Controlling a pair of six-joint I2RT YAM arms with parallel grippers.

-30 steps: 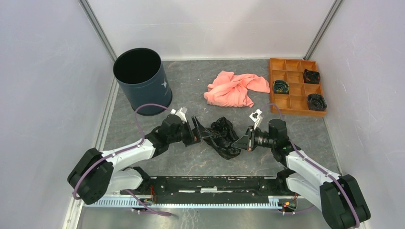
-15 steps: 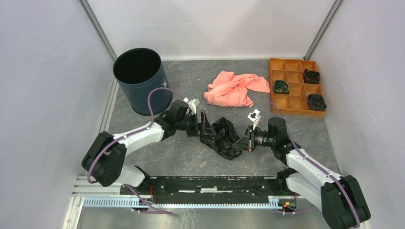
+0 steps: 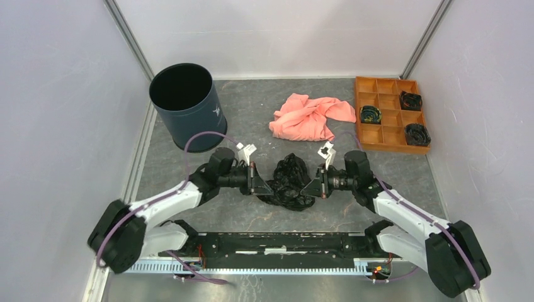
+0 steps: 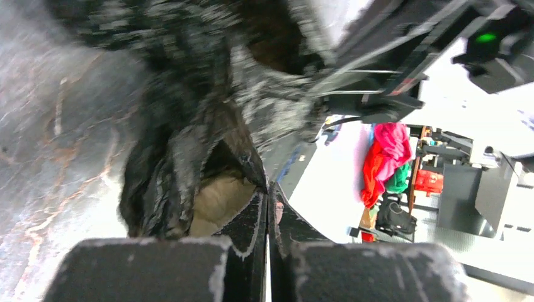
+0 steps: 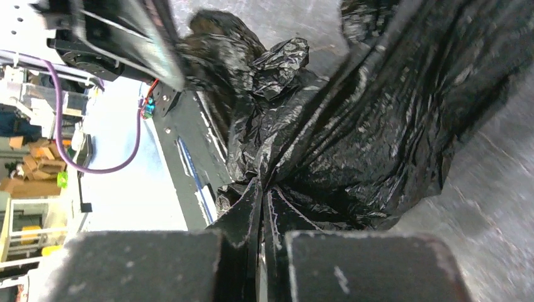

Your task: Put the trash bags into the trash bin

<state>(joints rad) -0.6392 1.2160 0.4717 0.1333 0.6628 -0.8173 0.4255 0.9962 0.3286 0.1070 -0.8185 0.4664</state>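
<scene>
The trash bag (image 3: 291,179), black, glossy and crumpled, is bunched up between my two grippers at the middle of the table. My left gripper (image 3: 266,184) is shut, and a fold of the bag (image 4: 189,126) runs into its fingertips (image 4: 267,185). From the right, my right gripper (image 3: 306,187) is shut on the bag (image 5: 365,126), whose creases converge at its tips (image 5: 262,182). The trash bin (image 3: 186,107), dark navy with a black inside, stands upright at the back left, apart from both arms.
A salmon-pink cloth (image 3: 312,117) lies crumpled behind the bag. An orange compartment tray (image 3: 380,135) with three dark items sits at the back right. White walls close in the table on the left, back and right.
My left gripper swung in to the bag's left side and went from open to shut on it. The right gripper moved slightly left, and the bag is now bunched taller between the two.
</scene>
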